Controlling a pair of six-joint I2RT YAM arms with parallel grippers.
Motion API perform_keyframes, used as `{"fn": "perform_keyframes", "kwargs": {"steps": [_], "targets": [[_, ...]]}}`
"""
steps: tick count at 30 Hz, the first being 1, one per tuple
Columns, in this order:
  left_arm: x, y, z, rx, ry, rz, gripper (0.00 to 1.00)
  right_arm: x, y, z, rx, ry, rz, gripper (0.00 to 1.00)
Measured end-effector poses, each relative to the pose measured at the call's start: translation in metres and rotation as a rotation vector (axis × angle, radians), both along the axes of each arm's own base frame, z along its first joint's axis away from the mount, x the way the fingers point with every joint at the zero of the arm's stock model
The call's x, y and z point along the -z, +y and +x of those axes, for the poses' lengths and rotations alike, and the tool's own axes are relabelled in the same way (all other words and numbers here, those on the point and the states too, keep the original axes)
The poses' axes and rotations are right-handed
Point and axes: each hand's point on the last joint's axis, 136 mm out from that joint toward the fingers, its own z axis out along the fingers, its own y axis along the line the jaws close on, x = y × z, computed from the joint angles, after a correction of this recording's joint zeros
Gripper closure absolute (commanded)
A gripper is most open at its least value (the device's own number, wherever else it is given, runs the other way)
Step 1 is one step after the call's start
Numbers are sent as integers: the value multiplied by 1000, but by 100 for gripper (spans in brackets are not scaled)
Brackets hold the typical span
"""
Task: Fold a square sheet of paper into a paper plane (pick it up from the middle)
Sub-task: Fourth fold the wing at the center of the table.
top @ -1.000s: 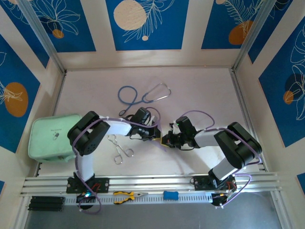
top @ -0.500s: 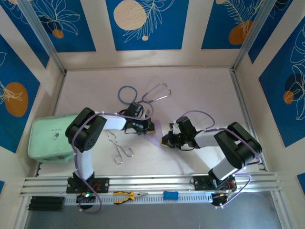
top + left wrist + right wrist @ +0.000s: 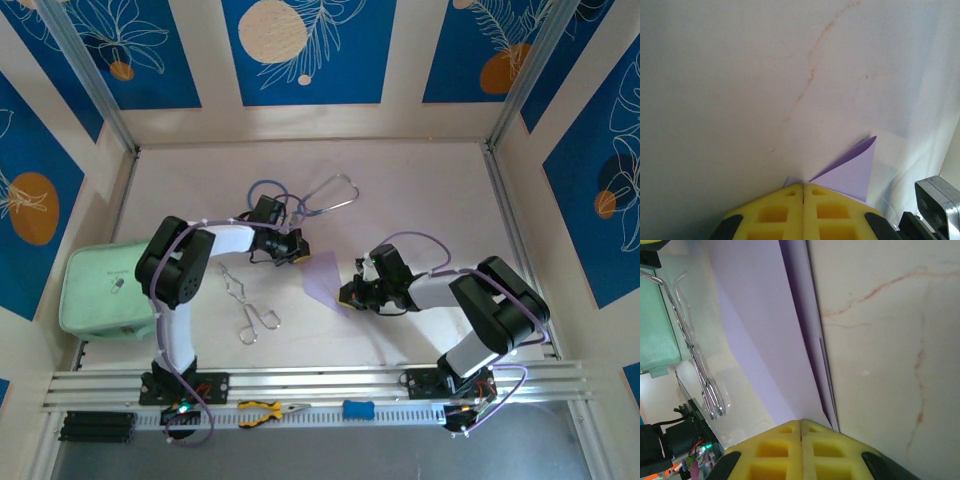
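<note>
The sheet of paper (image 3: 325, 278), pale lilac and folded into a pointed wedge, lies flat on the table between my two grippers. My left gripper (image 3: 296, 252) is shut at the wedge's upper left corner. In the left wrist view its yellow pads (image 3: 785, 212) meet with nothing between them, and a raised lilac flap (image 3: 852, 172) stands just past the tips. My right gripper (image 3: 346, 294) is shut at the lower right end. Its tips (image 3: 801, 421) rest at the edge of the layered paper (image 3: 765, 325), whose fold line runs away from them.
Metal forceps (image 3: 250, 305) lie left of the paper, also seen in the right wrist view (image 3: 695, 360). A blue stethoscope (image 3: 300, 200) sits behind the left gripper. A mint-green pouch (image 3: 100, 290) is at the far left. Pliers (image 3: 270, 409) and a blue item (image 3: 358, 409) lie on the front rail.
My left gripper has slid up and to the left off the paper, uncovering the lilac wedge. The right gripper has stayed in place.
</note>
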Motion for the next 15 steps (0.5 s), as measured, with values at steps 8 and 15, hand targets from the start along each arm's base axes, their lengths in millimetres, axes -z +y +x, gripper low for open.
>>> {"fn": "perform_keyframes", "kwargs": {"steps": [8, 15], "targets": [[-1, 13, 9, -25, -4, 26, 97, -1, 0, 0, 0, -2, 1, 100], [-5, 29, 18, -69, -38, 85, 95, 0, 0, 0, -5, -5, -2, 99]]}}
